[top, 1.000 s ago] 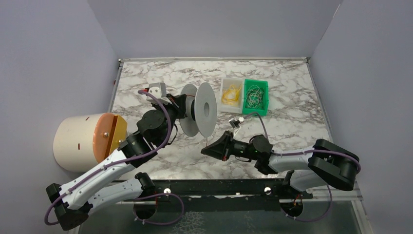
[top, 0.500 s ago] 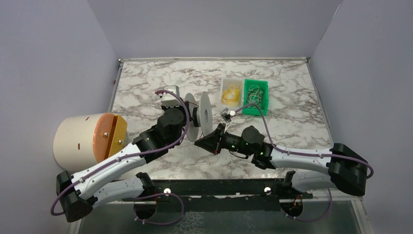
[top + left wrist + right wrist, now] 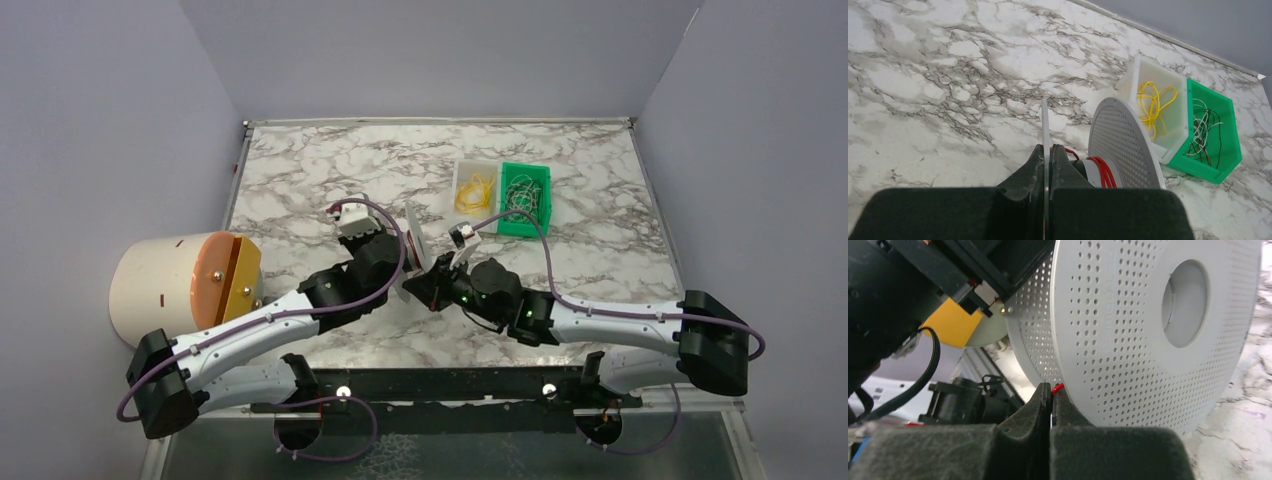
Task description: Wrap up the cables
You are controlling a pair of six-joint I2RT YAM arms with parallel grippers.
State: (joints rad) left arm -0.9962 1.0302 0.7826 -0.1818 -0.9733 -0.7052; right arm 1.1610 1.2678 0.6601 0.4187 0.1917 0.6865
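Winding well here depends on tension, and I judge the step in hand to be laying another turn of the thin red thread-like wire [image 3: 1102,171] onto the grey perforated plastic spool [image 3: 1124,141]. My left gripper [image 3: 1046,156] is clamped on the spool's near flange. The thin disc edge runs straight up between the two black fingers, which press on it from both sides. Just ahead and to the right of those fingertips, red turns already lie on the hub, between the near flange and the far one.

My right gripper [image 3: 1050,394] is closed together. A red bit of the wire shows right at its tips, pinched there as far as I can tell. The spool's broad perforated face stands just beyond and above those tips; whether it touches them I cannot tell.

To do this well, I would carry the right tips round the hub inside the gap between the flanges, never over a rim. The wire should be taut, but not so taut that it slips from the pinch or snaps. My left clamp must be firm enough that the spool does not swivel under the pull. From overhead my two wrists sit crowded together, so the right one needs a path that clears the left. A slack turn would likely slide off the hub.
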